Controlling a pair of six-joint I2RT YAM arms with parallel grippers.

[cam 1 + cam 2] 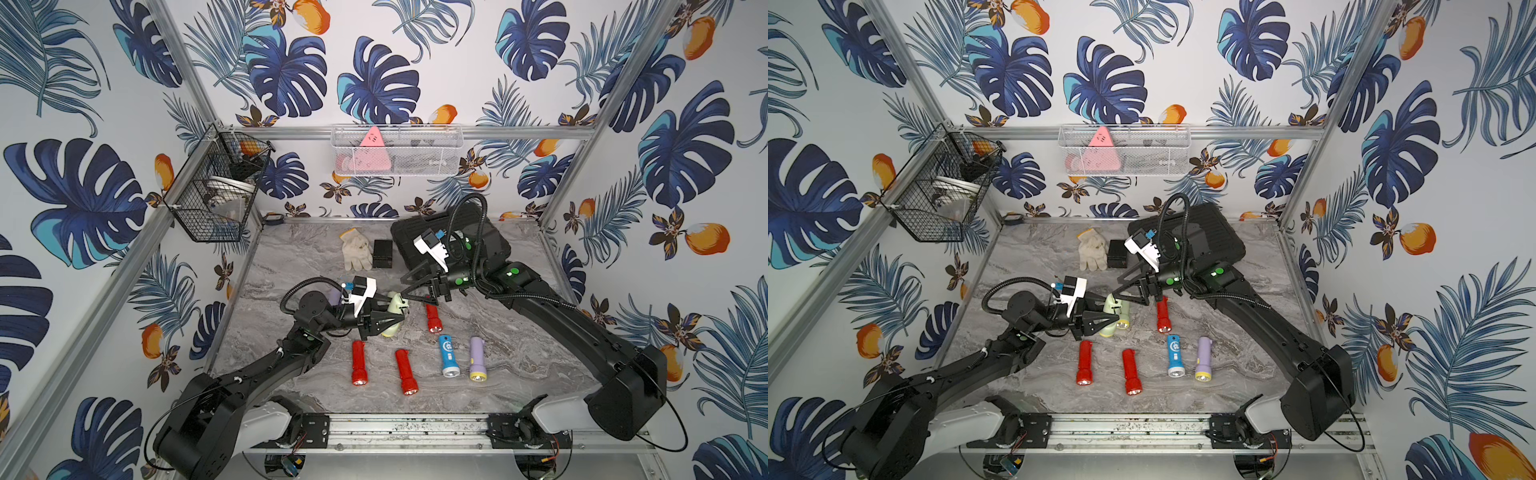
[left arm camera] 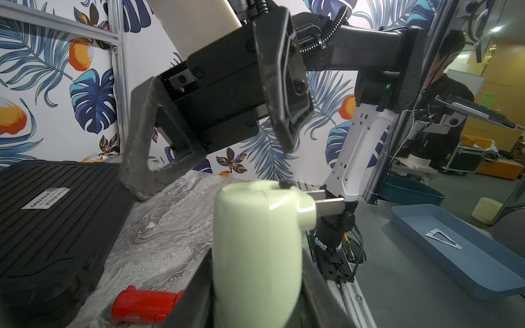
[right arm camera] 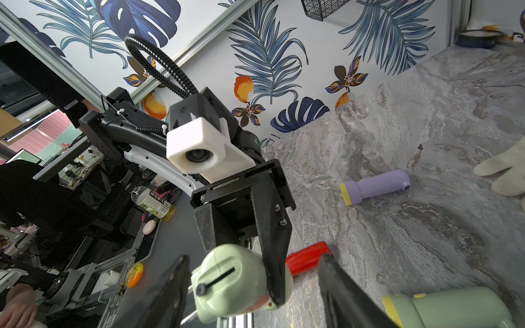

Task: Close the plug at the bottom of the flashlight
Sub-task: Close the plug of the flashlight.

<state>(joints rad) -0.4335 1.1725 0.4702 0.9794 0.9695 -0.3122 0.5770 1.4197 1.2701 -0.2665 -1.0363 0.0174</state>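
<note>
Centrally, left gripper [image 1: 397,320] clamping flashlight [image 1: 394,300], right gripper [image 1: 407,289] splayed

Eight flashlights [image 1: 358,363], two wire baskets [image 1: 195,216], one glove [image 1: 356,249], one black case [image 1: 496,243]

Surface [image 1: 291,266]: three red flashlights [image 1: 358,363] [image 1: 406,372] [image 1: 432,318], a blue flashlight [image 1: 448,355], a purple flashlight [image 1: 477,358]; white glove [image 1: 356,249], small black box [image 1: 382,253], black case [image 1: 496,245] behind them. Walls: black wire basket [image 1: 208,208] left, white mesh basket [image 1: 415,160] with pink triangle [image 1: 370,151] at back.
</note>
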